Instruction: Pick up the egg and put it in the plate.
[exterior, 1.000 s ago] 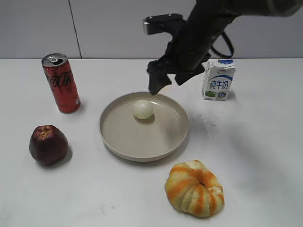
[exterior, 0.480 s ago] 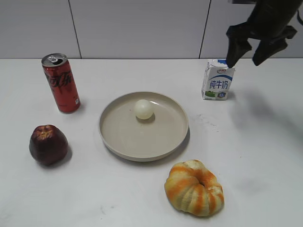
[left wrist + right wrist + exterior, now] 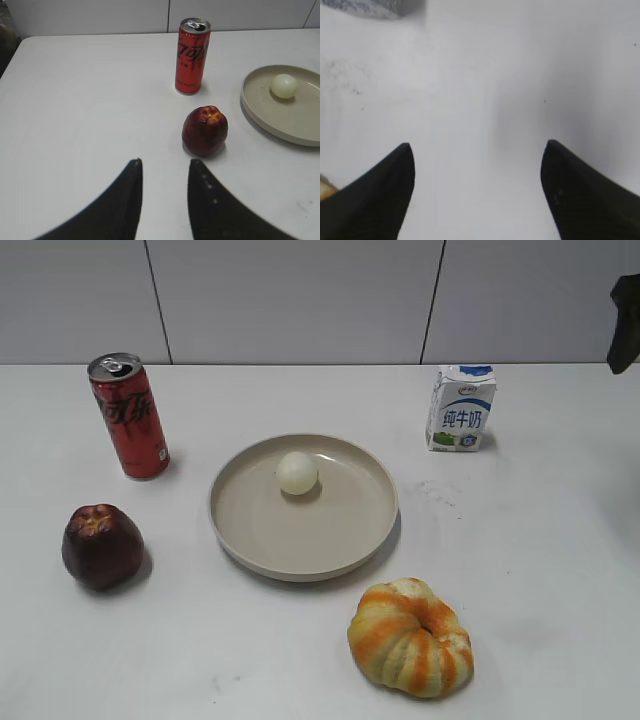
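The egg (image 3: 297,472) is seen lying inside the plate (image 3: 262,545), in the far half of the dish and a little left of its middle, with nothing touching it. The plate is set near the middle of the white table (image 3: 560,540). A red soda can (image 3: 129,415) is stood upright to the plate's far left, and a dark red apple (image 3: 101,546) is placed nearer the camera on the same side. A small milk carton (image 3: 460,407) is stood at the far right, and an orange-and-yellow bread roll is laid just in front of the plate's right side, apart from its rim.

The right gripper (image 3: 477,147) is held wide open over bare tabletop with nothing between its fingers; in the exterior view only a dark part of that arm is glimpsed at the right edge. The left gripper (image 3: 164,167) is held low over the table short of the apple, its two fingers parted by a narrow gap and nothing gripped. From the left wrist view, the egg (image 3: 284,85) is shown resting in the plate (image 3: 300,131) beyond the apple (image 3: 205,130) and to the right of the can (image 3: 192,56).
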Available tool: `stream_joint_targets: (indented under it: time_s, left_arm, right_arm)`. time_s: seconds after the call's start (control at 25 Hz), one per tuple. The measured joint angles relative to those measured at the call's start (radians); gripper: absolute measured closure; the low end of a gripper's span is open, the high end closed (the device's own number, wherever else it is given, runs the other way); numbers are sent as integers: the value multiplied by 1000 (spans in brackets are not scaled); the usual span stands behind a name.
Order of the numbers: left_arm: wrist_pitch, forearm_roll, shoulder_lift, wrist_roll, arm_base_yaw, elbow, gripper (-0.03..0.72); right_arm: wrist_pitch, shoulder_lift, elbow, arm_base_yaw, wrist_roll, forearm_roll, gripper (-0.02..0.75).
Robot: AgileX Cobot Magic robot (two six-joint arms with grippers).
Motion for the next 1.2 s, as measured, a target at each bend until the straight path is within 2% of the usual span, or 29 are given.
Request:
stream_joint_targets:
  time_s: [0.48,0.8,1.08,1.2]
  left_arm:
    - [0,0,0,0,0,0,459]
    - [0,0,0,0,0,0,459]
    - [0,0,0,0,0,0,459]
    - [0,0,0,0,0,0,459]
  right_arm:
    - [-3,-456,534,0,1,-4,147]
    - [-82,-729,851,0,1,-4,147]
    - [-143,-983,1087,0,1,-4,148]
    - [-153,-1108,1108,0,3,-4,148]
